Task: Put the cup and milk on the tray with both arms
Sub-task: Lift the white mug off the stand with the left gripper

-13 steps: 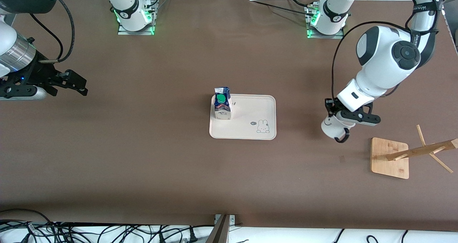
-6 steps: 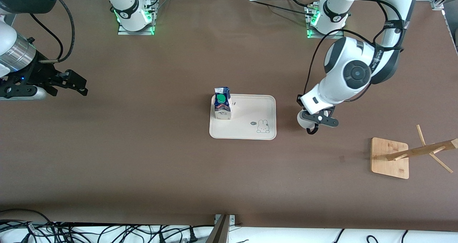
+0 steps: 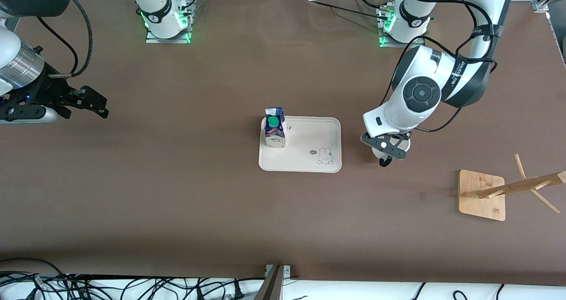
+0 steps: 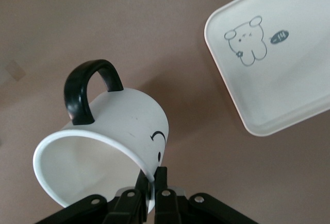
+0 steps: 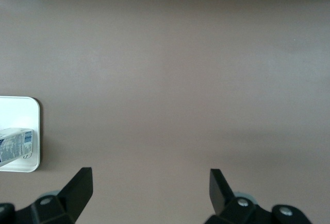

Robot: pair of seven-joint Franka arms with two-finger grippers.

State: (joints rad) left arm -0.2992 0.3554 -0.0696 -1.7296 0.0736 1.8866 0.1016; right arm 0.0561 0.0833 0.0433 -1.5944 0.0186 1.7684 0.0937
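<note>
Two arms. Left gripper [image 3: 384,144] clamped on cup [image 4: 103,147] wall (tilted, handle free), over table beside tray [image 3: 309,165], for setting down beside milk [image 3: 275,133] already aboard. Right gripper [image 3: 90,103] waiting, jaws apart, at its table end.

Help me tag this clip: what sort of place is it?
Probably a robotics lab bench, not a kitchen: two robot arms bolted along a brown table, loose cables at its edge, and only a tray, milk, cup and wooden stand as props.
</note>
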